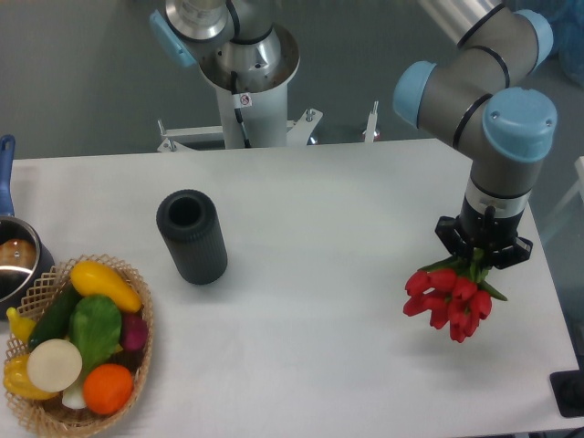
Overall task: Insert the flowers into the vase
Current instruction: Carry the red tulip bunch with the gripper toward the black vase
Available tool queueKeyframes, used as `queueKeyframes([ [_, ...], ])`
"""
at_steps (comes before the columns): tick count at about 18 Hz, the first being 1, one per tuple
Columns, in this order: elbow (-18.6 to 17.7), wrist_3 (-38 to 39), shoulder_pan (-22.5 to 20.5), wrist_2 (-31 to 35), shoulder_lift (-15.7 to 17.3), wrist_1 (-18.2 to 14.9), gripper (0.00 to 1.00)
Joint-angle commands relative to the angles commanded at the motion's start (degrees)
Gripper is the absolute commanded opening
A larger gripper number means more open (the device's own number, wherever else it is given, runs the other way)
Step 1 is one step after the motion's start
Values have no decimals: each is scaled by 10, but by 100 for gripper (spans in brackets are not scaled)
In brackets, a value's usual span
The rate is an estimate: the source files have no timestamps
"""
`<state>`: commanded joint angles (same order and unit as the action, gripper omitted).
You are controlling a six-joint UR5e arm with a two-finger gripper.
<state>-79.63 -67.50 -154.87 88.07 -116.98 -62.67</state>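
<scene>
The flowers (450,299), a bunch of red tulip buds with green leaves, hang at the right side of the table, buds toward the camera. My gripper (481,257) points straight down over them; its fingers are hidden under the wrist, and the green stems run up into it, so it looks shut on the bunch. The vase (192,235), a matte black ribbed cylinder with its round mouth up, stands upright left of the table's middle, far from the gripper.
A wicker basket (137,360) of fruit and vegetables sits at the front left corner. A metal pot (16,260) with a blue handle is at the left edge. The arm's base (245,87) stands behind the table.
</scene>
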Motion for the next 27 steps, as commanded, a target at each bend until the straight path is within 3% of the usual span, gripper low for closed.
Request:
queueKeyframes([
  [8,-3,13,34,-15,16,5,0],
  [11,-5,15,35,-88,53,7,0],
  [16,-40,18,31,-214,120,8,0],
  [19,-41,20,32,-274,126,9,0],
  [25,-61,95,33,-358,129,74,0],
  [27,-75,122,33,-429,130,81,0],
])
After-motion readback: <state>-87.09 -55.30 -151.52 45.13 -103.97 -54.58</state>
